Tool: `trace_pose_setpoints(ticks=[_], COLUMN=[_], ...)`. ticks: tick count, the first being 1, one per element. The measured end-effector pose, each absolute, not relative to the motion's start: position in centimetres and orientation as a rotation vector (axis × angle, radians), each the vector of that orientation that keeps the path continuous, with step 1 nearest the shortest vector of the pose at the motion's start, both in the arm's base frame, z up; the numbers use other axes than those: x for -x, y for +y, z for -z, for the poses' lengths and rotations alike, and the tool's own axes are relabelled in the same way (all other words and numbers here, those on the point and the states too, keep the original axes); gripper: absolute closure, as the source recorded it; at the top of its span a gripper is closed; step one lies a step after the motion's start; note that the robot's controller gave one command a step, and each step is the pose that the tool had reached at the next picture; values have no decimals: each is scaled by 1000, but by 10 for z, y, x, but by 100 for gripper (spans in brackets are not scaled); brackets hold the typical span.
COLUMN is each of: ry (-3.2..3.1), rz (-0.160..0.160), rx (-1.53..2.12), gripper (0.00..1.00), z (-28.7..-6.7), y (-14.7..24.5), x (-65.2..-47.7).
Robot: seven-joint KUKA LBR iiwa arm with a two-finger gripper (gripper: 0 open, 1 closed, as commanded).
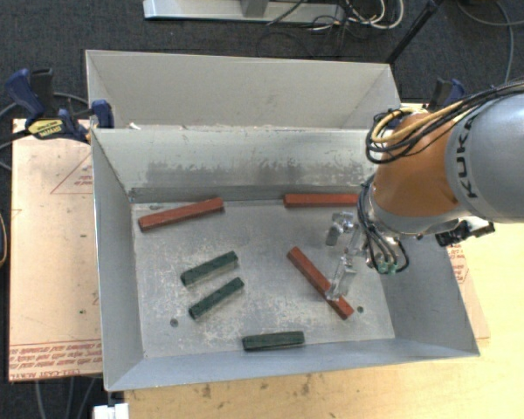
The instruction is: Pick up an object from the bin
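**Claw over the front end of the slanted red bar**

I have the claw down inside the bin, near the wall on the side the arm reaches in from. Under it lies a red bar, flat on the floor. The bar's long axis runs on a slant. One end points toward the middle of the bin and its back wall, the other toward the front corner on the arm's side. The claw's tip is over the stretch close to that front end, not over the bar's middle. It is either touching the bar or just above it, and I cannot tell which. I also cannot tell whether the claw is wide or narrow, because the orange wrist above covers much of it.

As I judge it, the pick turns on that slant. The claw has to close across the bar's short width, so its opening should stand square to the long axis. A hold this far toward one end may let the bar tip as it rises.

A back bar, also red, lies along the foot of the back wall, near the claw but apart from it. The green bars lie well apart, toward the far side and the front edge.
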State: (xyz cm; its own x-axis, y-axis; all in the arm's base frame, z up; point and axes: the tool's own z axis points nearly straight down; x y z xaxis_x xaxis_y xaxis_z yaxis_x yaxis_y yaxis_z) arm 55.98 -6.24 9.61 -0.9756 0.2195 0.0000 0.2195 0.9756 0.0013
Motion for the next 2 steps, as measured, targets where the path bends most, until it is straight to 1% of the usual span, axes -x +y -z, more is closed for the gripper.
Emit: trace_pose_setpoints(ticks=[1, 2], ry=[3031, 3018], rz=[0, -1], rx=[-837, -835], gripper=[0, 100], z=[-72, -75], y=[-60, -61], x=[-550, -553])
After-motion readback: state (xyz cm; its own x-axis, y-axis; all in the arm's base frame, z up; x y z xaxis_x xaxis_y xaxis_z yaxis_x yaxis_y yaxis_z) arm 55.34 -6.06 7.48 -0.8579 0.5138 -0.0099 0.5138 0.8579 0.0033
